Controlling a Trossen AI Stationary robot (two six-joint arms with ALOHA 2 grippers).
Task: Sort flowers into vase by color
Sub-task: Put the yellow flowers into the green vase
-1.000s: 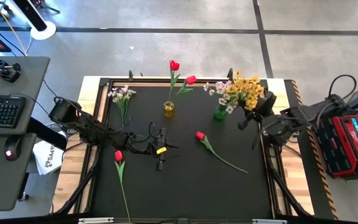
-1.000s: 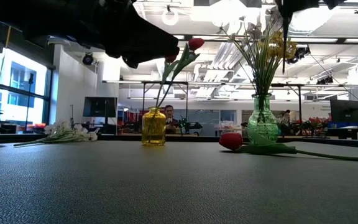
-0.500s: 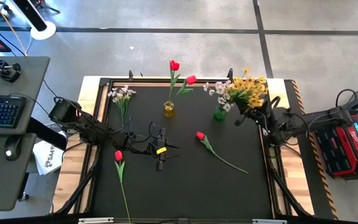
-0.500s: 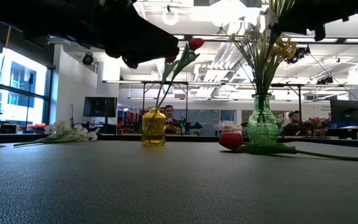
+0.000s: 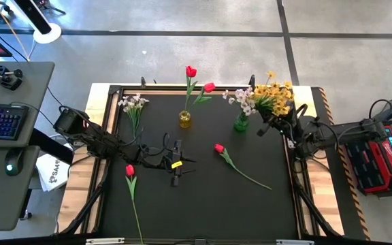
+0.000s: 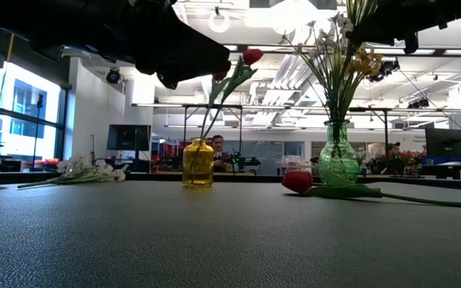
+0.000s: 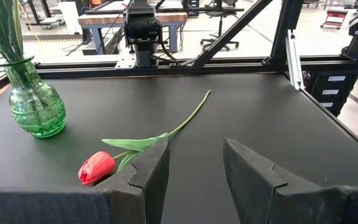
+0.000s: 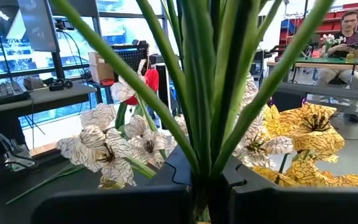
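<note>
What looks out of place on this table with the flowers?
The green vase holds both yellow sprays and white sprays, so colors are mixed. Two red tulips and a white bunch lie loose on the table.

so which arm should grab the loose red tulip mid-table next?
Probably left. Its tool stands open over the black mat, facing the red tulip lying close ahead. The right tool is shut on the flower stems at the green glass vase.
</note>
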